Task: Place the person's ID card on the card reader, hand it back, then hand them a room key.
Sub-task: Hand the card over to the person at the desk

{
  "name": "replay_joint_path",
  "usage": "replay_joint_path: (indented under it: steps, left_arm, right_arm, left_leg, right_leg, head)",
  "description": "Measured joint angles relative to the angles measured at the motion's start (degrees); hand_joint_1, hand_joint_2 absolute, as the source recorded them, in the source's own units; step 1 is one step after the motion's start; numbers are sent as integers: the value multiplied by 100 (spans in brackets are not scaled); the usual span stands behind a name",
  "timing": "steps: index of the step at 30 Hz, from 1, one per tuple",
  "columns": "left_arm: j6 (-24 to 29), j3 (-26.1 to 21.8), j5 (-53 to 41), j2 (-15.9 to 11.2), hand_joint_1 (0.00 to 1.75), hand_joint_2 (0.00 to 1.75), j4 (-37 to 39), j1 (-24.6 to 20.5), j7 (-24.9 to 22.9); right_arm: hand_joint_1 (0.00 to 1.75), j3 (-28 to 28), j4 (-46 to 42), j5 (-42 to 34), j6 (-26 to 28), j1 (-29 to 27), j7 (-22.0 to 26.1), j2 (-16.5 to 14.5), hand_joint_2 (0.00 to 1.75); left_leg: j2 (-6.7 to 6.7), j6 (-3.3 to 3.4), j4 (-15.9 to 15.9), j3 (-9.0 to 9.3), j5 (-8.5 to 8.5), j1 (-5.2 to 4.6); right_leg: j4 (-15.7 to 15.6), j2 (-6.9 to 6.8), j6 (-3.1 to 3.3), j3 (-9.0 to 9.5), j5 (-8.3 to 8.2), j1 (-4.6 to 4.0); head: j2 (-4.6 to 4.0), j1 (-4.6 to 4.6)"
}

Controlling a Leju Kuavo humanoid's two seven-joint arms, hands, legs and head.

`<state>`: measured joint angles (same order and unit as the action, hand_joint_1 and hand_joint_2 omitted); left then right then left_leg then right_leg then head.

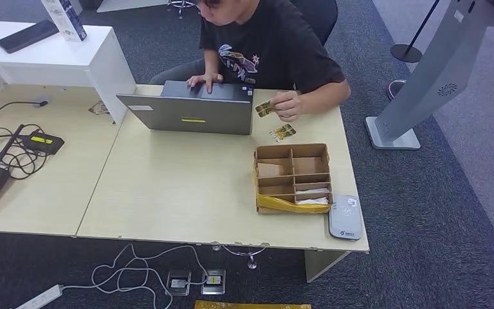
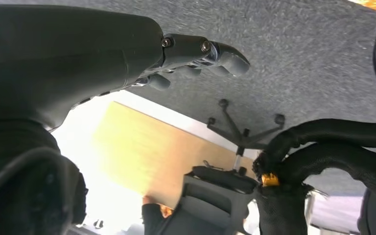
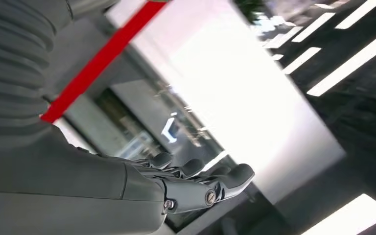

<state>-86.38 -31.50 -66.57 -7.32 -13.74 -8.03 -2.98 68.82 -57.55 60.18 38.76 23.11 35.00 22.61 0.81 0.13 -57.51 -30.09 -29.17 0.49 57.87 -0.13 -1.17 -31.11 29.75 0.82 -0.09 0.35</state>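
A person sits behind the table and holds a small yellowish ID card [image 1: 264,109] above the table, beside an open grey laptop [image 1: 190,114]. A second similar card [image 1: 283,132] lies flat on the table just in front of that hand. The grey card reader [image 1: 345,217] sits at the table's near right corner. Beside it stands a cardboard divider box [image 1: 292,177] with white cards in its near compartments. My left hand [image 2: 196,56] hangs with fingers apart, holding nothing. My right hand [image 3: 196,183] also holds nothing, its fingers loosely extended.
A white desk [image 1: 51,58] with a phone and a box adjoins the far left. Cables and a black device [image 1: 13,154] lie on the left table. A grey kiosk stand [image 1: 424,84] rises on the carpet at the right. A power strip and cords lie under the table.
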Motion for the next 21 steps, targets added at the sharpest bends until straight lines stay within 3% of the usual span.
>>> replay_joint_path:
  steps: [2, 5, 8, 10, 14, 21]
  left_arm:
    - [0, 32, 63, 5, 0, 0, 0, -6, -44]
    - [0, 44, 142, 5, 0, 0, 0, -7, -63]
    - [0, 46, 218, -1, 0, 0, -1, -21, -65]
    - [0, 46, 251, -8, 0, 0, -1, -34, -65]
    - [0, 46, 297, -32, 0, 0, 1, -39, -63]
    - [0, 37, 552, -58, 0, 0, 1, -43, -108]
  right_arm:
    - [0, 360, 334, 666, -3, -191, -805, 1, 175]
    - [0, 699, 1245, 1715, -228, -582, -2422, -15, 175]
    - [0, 798, 2270, 2406, -1374, -889, -3737, -91, 175]
    - [0, 807, 2779, 2632, -2261, -1017, -4273, -186, 175]
    - [0, 810, 3460, 2840, -3274, -1145, -4777, -409, 175]
    - [0, 797, 4108, 2945, -3673, -1229, -4822, -749, 175]
  left_leg:
    - [-4, 0, 0, 0, 0, 6]
    - [-8, -2, 1, -3, -2, 13]
    - [-2, -7, 2, -3, -5, 17]
    - [-1, -7, 3, -1, -5, 19]
    - [-2, -14, 3, 0, 0, 27]
    - [-2, -15, 3, 1, 1, 29]
  right_leg:
    - [0, -3, 1, 5, 1, -5]
    - [-1, -6, 2, 9, 3, -12]
    - [0, -2, 2, 8, 3, -16]
    - [2, -2, 3, 7, 3, -17]
    - [6, -2, 5, 6, 4, -25]
    - [8, -2, 5, 9, 4, -27]
  head:
    - [0, 1]
    - [0, 2]
    - [0, -1]
    - [0, -3]
    - [0, -2]
    - [0, 0]
